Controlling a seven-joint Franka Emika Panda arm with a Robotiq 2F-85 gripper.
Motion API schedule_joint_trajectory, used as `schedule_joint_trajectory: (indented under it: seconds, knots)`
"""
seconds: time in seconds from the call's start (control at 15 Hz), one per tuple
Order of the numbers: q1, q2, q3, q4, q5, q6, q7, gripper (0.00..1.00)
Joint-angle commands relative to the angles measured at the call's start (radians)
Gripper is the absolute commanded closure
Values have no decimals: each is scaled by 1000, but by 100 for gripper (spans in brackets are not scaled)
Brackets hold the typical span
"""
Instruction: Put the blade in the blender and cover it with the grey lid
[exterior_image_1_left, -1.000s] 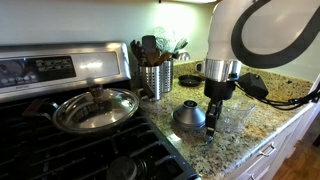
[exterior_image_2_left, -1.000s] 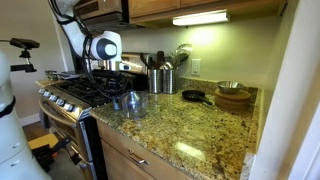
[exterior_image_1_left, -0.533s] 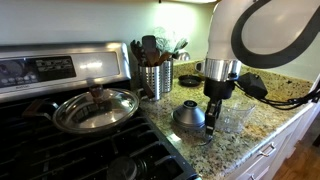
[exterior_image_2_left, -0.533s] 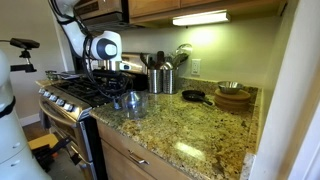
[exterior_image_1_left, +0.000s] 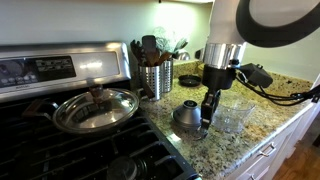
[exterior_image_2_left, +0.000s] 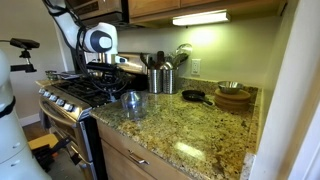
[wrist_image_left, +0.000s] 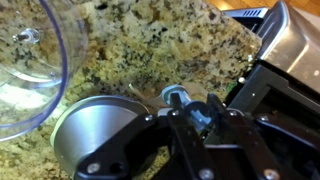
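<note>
In the wrist view my gripper (wrist_image_left: 193, 113) is shut on the blade (wrist_image_left: 177, 98), a small dark piece with a pale blue-white round end showing between the fingers. It hangs a little above the granite counter. The grey lid (wrist_image_left: 92, 128) lies domed side up just left of the fingers. The blender (wrist_image_left: 28, 70), a clear cup, fills the upper left. In an exterior view the gripper (exterior_image_1_left: 206, 118) points down between the grey lid (exterior_image_1_left: 187, 116) and the blender (exterior_image_1_left: 233, 116), which stands upright on the counter.
A pan with a shiny steel lid (exterior_image_1_left: 95, 108) sits on the stove (exterior_image_1_left: 60, 140) beside the counter. A ribbed steel utensil canister (exterior_image_1_left: 155, 78) stands behind the grey lid. A black pan (exterior_image_2_left: 193, 96) and a steel bowl on round wooden boards (exterior_image_2_left: 233, 97) lie further along the counter.
The jaws have closed on the blade. The arm has risen and shifted slightly toward the grey lid, lifting the blade off the counter.
</note>
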Motion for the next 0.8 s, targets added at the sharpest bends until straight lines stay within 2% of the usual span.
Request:
schedule_joint_trajectory:
  seconds: [0.0,0.47,0.73]
  knots:
    - [1,-146,-1,-40,59,-88,-22,87]
    - [-17,-333,-85,-54,57,-226,-3,87]
    - [-54,-385,-149,-75,45,-242,3,87]
